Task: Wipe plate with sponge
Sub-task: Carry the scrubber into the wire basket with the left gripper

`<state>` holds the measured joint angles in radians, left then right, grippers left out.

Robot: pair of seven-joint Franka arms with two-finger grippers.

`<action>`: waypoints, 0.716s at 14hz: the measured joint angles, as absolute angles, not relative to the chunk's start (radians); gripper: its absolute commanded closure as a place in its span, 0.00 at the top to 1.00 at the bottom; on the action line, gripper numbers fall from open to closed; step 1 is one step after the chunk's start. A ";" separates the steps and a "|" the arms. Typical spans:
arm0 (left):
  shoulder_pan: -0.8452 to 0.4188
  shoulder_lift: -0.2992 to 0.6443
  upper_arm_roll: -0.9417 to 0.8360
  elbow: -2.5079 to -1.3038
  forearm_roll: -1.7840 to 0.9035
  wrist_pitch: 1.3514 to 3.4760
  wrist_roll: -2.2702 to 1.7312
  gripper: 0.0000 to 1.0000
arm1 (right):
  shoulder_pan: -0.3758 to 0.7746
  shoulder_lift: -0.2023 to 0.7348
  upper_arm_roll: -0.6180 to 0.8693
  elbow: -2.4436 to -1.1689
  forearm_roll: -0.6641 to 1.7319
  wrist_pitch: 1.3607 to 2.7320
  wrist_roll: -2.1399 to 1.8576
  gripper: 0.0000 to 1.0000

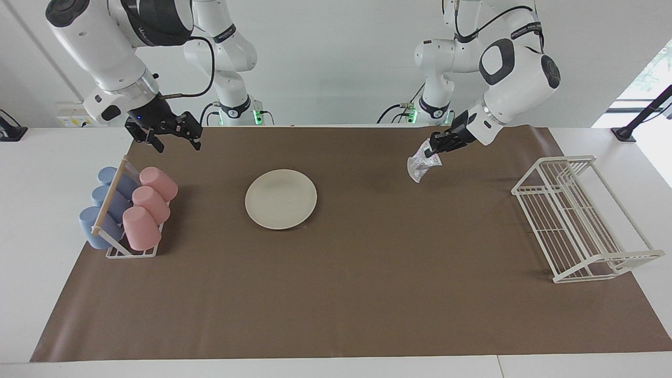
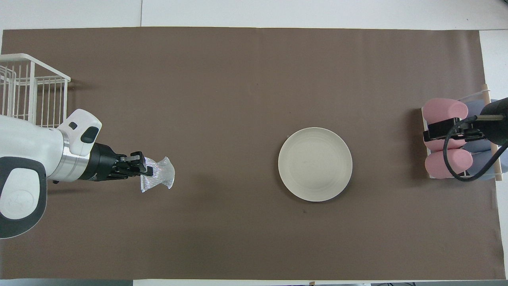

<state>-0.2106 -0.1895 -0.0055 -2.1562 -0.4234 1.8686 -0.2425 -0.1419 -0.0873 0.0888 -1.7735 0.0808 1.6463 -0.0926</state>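
Pinching the shiny silvery-grey mesh sponge, the left gripper hangs over the brown mat; the round cream-white plate lies apart. The right gripper, fingers spread, hovers over the cup rack.

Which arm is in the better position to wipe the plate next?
Left, probably. The left hand is shut on the sponge. The right hand is open, holds nothing and hangs near the cup rack, away from the plate.
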 measured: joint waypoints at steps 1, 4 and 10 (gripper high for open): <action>-0.232 -0.180 -0.007 -2.138 -0.368 1.866 -0.282 0.00 | -0.138 -0.078 0.089 -1.750 0.057 1.644 -0.126 1.00; -0.292 -0.150 -0.012 -2.069 -0.197 1.786 -0.379 0.00 | -0.120 -0.035 0.090 -1.626 -0.029 1.556 -0.153 1.00; -0.341 -0.065 -0.013 -1.833 0.086 1.485 -0.407 0.00 | -0.079 0.005 0.089 -1.537 -0.054 1.538 -0.162 1.00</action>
<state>-0.3407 -0.0649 -0.0134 -1.8329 0.0864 1.4854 -0.4068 -0.0790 0.0051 0.0893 -1.5373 -0.0542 1.5383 -0.1617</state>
